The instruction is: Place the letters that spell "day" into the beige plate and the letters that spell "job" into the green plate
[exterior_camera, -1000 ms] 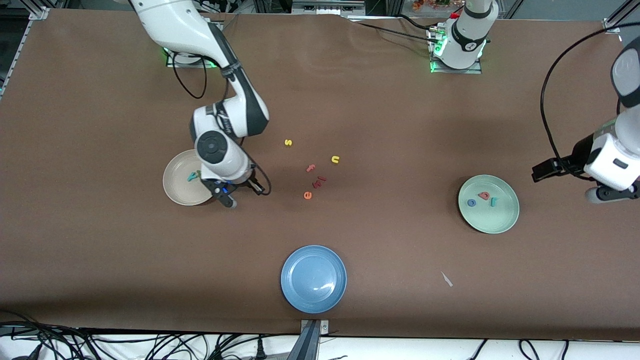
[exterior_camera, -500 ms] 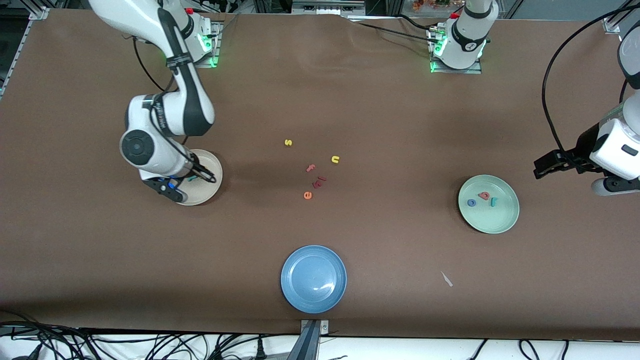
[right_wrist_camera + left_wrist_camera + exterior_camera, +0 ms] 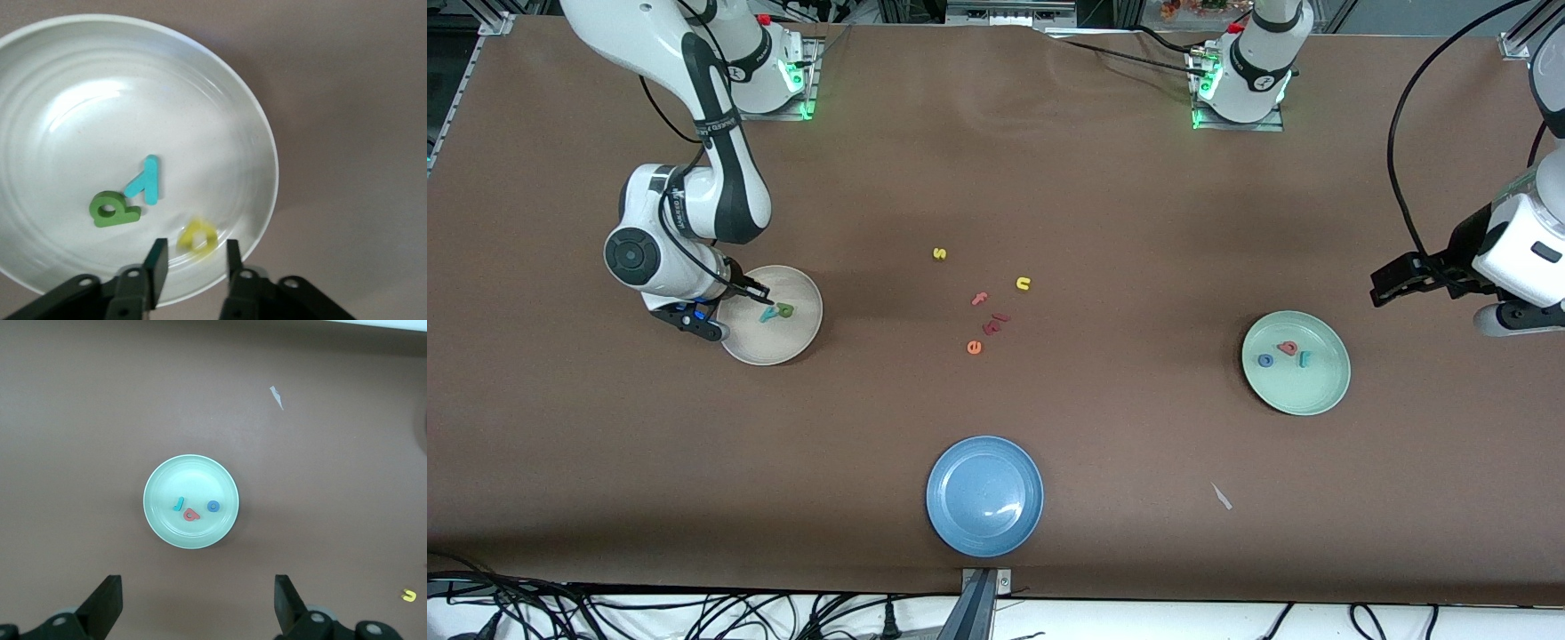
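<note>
R end effector (image 3: 193,260) now over the beige plate (image 3: 800,333), at its rim; 1 s ago it hung over the bench just beside the plate. Jaws parted, nothing gripped. Yellow "a" (image 3: 197,237) sits blurred just below the jaws, on the plate near green "d" (image 3: 110,209) and teal "y" (image 3: 147,180). Judgement: "a" just released, so "day" is complete.

L end effector (image 3: 193,613) wide open, empty, waits high over the bench near the green plate (image 3: 160,487). That plate holds "j" (image 3: 178,504), "b" (image 3: 191,515), "o" (image 3: 213,507); "job" looks done too.

Leftover letters readable on the bench: "s" (image 3: 939,253), "n" (image 3: 1023,284), "f" (image 3: 979,299), "e" (image 3: 974,347). No brands legible.
</note>
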